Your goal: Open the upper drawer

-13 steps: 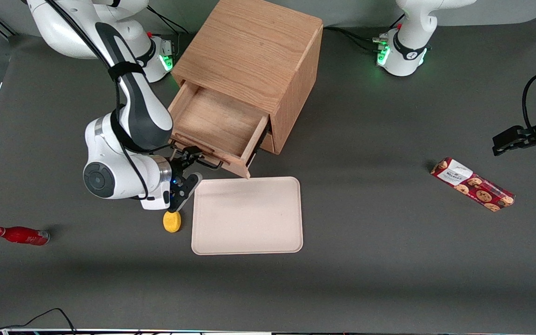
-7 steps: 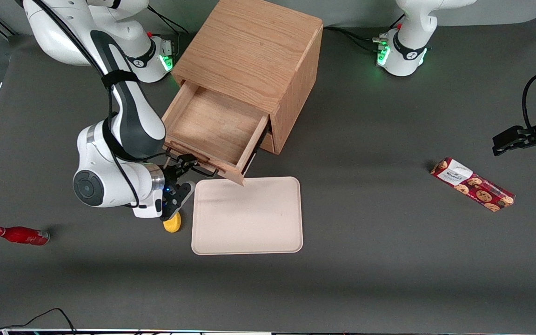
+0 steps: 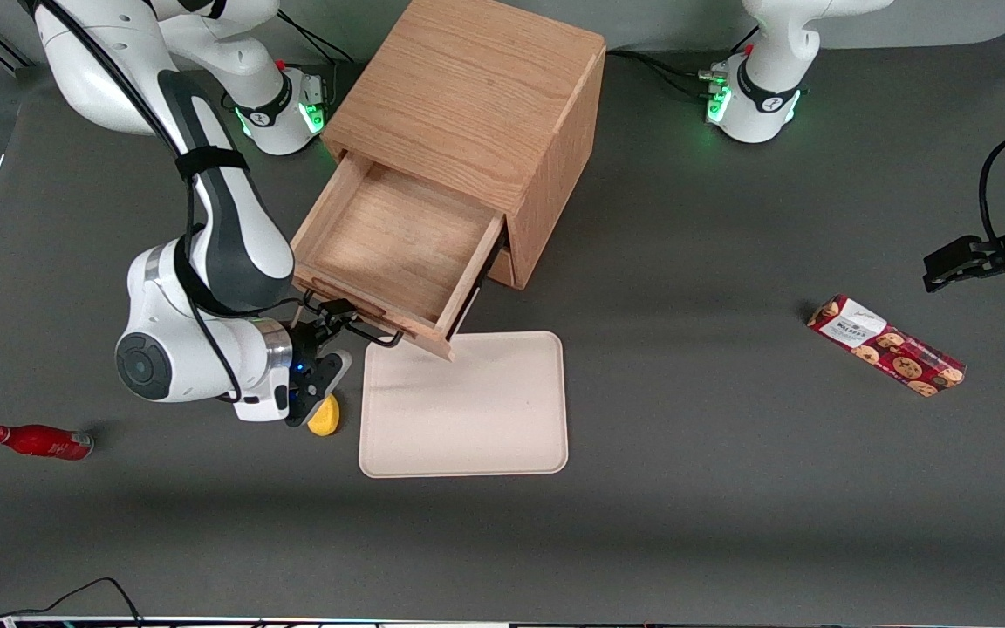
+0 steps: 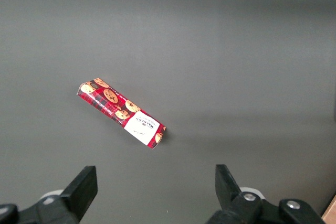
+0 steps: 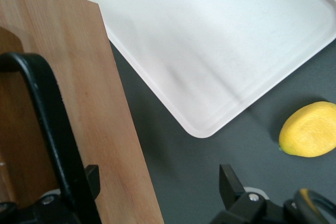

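The oak cabinet (image 3: 476, 96) stands near the working arm's base. Its upper drawer (image 3: 393, 249) is pulled well out and its light-wood tray shows nothing inside. The thin black wire handle (image 3: 361, 330) sits on the drawer's wide front. My right gripper (image 3: 331, 340) is at that handle, open, with its fingers spread wide. In the right wrist view the handle (image 5: 52, 129) runs across the drawer front (image 5: 100, 108) close against one finger (image 5: 92, 178). The other finger (image 5: 230, 184) hangs over bare table, and the gripper (image 5: 160, 187) clamps nothing. The lower drawer is mostly hidden under the upper one.
A pale tray (image 3: 468, 406) lies on the table just in front of the open drawer, also in the right wrist view (image 5: 210, 40). A yellow lemon-like piece (image 3: 325, 417) lies beside the tray under my gripper. A red bottle (image 3: 36, 440) lies toward the working arm's end, a cookie box (image 3: 886, 346) toward the parked arm's.
The upper drawer has slid farther out of the cabinet. My gripper moved with the handle, nearer the front camera and toward the working arm's end.
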